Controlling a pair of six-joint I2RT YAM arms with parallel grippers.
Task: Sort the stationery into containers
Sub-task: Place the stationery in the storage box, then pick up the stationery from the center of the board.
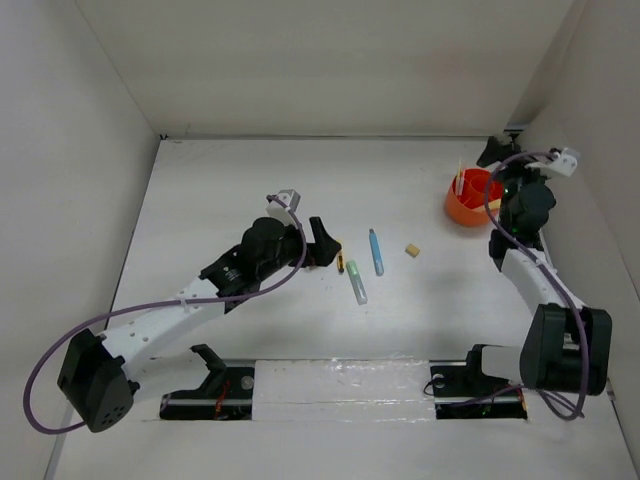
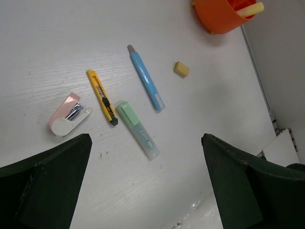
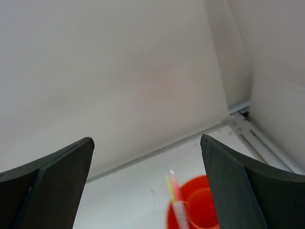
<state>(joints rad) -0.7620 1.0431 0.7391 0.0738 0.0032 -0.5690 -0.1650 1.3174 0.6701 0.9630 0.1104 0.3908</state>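
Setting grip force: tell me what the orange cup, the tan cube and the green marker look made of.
Orange cup: plastic, apparently; smooth, evenly coloured wall with a soft sheen.
Tan cube: matte, dull-edged, possibly rubber or foam; cannot settle which.
Green marker: plastic; opaque green cap, translucent frosted barrel.

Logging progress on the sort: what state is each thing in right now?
Orange cup: upright, holding sticks.
Blue pen: lying outside cup.
Green highlighter: lying outside, capped.
Yellow cutter: lying outside.
Stapler: lying outside.
Tan cube: outside cup.
Left gripper: open, empty.
Right gripper: open, empty.
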